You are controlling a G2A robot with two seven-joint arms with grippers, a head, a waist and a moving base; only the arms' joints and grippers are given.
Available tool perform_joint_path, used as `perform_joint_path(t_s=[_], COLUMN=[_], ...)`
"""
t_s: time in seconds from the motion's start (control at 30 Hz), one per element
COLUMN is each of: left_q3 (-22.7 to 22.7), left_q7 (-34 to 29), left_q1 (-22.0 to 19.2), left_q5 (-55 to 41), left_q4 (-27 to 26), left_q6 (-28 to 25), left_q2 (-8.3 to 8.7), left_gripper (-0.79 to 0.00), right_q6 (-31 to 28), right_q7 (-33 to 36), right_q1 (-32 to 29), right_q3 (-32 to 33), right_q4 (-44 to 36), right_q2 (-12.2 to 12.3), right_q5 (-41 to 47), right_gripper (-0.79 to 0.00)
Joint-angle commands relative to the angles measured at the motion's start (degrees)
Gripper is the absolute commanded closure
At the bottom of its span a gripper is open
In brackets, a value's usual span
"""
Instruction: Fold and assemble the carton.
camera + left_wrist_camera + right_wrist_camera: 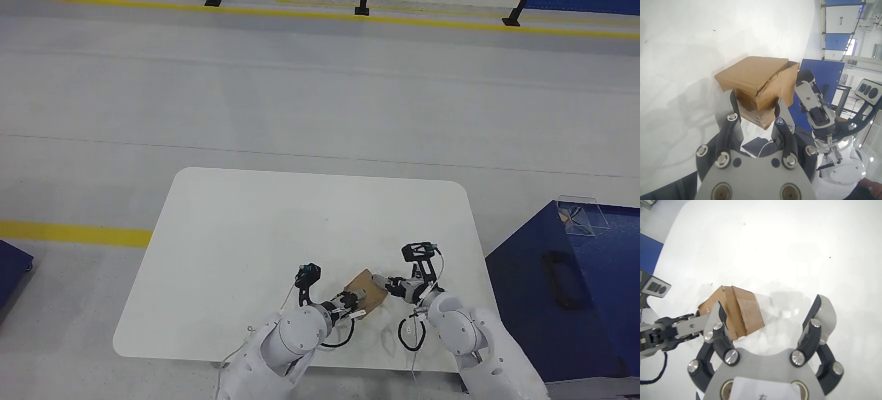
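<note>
Folding's underway: the small brown cardboard carton (365, 287) sits near the front edge of the white table (300, 220), left gripper (755, 102) clamped on it, right gripper (768, 300) spread wide alongside, so next, I reckon, it must press the top closed.

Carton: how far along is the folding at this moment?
Done: the carton already has a box shape, near the table's front edge. In hand: the left gripper clamps one end, and the open right gripper has one finger against its side. Left: one flap sits ajar with a gap along its edge, so it likely needs pressing shut.
</note>
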Motion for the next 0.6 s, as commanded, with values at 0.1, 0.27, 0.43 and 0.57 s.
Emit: perform_joint_path(t_s=[0.1,0.27,0.43,0.57], left_q3=[-0.3,-1.6,-1.8,0.5], left_q7=[1.2,6.6,15.0,25.1], left_q1=[0.4,3.5,8.6,11.5], left_q5=[0.5,4.7,18.4,39.8], left_q4=[-1.3,-7.0,-14.3,-13.3], left_q6=[-0.8,-3.2,-12.4,-21.1], left_q2=[0.16,0.91,2.52,4.08], left_gripper=[-0.351,-0.557,-0.785,-0.785], right_q6=[1.0,0.6,1.2,2.3], right_q7=[-0.3,-0.4,0.1,1.7], right_q1=[1.4,1.0,0.9,2.2], right_q3=[-1.1,0.7,3.0,3.1], right_q4=[1.2,0.0,0.2,2.1], right_q2=[-0.4,-0.2,0.1,0.0], right_q5=[0.6,1.7,2.9,3.4], right_gripper=[-0.785,-0.785,-0.785,-0.785])
